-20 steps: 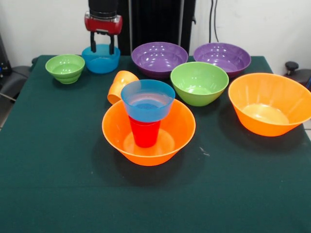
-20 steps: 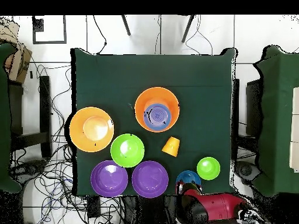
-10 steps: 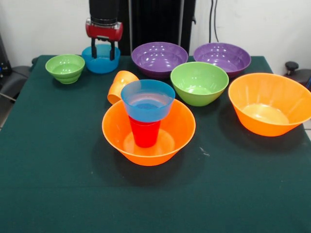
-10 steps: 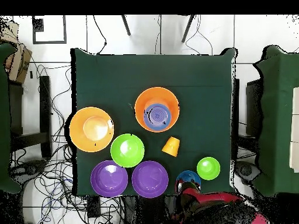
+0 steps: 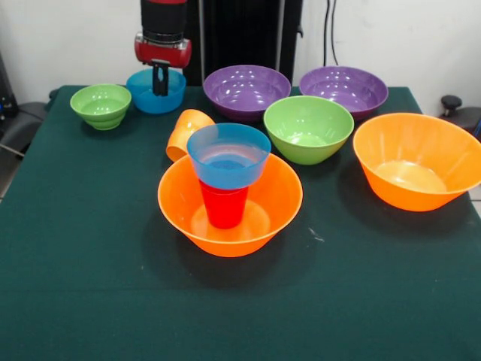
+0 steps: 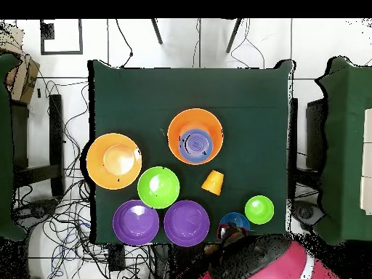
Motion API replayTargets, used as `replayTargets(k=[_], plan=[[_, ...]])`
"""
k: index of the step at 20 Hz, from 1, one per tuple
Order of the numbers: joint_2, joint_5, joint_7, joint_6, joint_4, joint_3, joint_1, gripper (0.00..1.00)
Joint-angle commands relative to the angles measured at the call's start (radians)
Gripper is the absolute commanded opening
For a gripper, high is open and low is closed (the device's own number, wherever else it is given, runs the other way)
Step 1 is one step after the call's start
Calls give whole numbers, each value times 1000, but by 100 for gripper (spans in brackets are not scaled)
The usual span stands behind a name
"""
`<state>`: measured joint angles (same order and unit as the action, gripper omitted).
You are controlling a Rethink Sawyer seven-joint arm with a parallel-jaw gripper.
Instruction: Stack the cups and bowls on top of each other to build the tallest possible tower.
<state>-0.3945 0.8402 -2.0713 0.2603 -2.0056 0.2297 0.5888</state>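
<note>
**Sawyer arm poised over a blue bowl as a three-piece tower stood mid-table**

The end effector [image 5: 161, 80] hung at the far side of the green tabletop [image 5: 90, 286], its dark fingers drawn narrowly together and reaching down into a small blue bowl [image 5: 155, 91]; whether they touched the bowl could not be made out. From overhead, the arm's red casing covered part of that bowl [image 6: 232, 220], leaving the rest visible, and the end effector itself was partly hidden.

Near the tabletop's centre stood the tower [image 5: 229, 192]: a large orange bowl [image 5: 180, 207] as base, a red cup [image 5: 224, 206] standing upright inside it, and a second small blue bowl [image 5: 228, 156] seated upright on the cup, covering its top. The tower's long axis ran vertically.

Just behind the tower, the orange cup [image 5: 186, 131] lay on its side, its mouth hidden, its closed end tilted up towards the camera.

A small green bowl [image 5: 101, 105], two purple bowls [image 5: 246, 92] [image 5: 343, 89], a medium green bowl [image 5: 308, 128] and another large orange bowl [image 5: 417, 160] sat upright, apart from the tower.
</note>
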Motion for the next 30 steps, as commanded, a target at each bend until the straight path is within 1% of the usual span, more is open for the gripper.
replayTargets(k=[1,2,3,7,8,10,12,14,19,28,30], plan=[[22,-55,-81,72,135,-45,-39,0],[6,-34,-84,32,127,-82,-11,0],[-4,-24,-83,9,123,-100,2,0],[-17,-4,-78,-12,108,-122,28,0],[-16,-5,-73,-5,110,-115,22,100],[-16,3,-67,-10,112,-117,24,100],[-17,-5,-63,14,115,-94,1,100],[-28,8,-65,-27,104,-138,38,100],[-42,13,-66,-51,87,-164,63,100],[-110,0,-52,-111,46,-179,65,100],[-109,-3,-53,-114,41,-181,63,100]])
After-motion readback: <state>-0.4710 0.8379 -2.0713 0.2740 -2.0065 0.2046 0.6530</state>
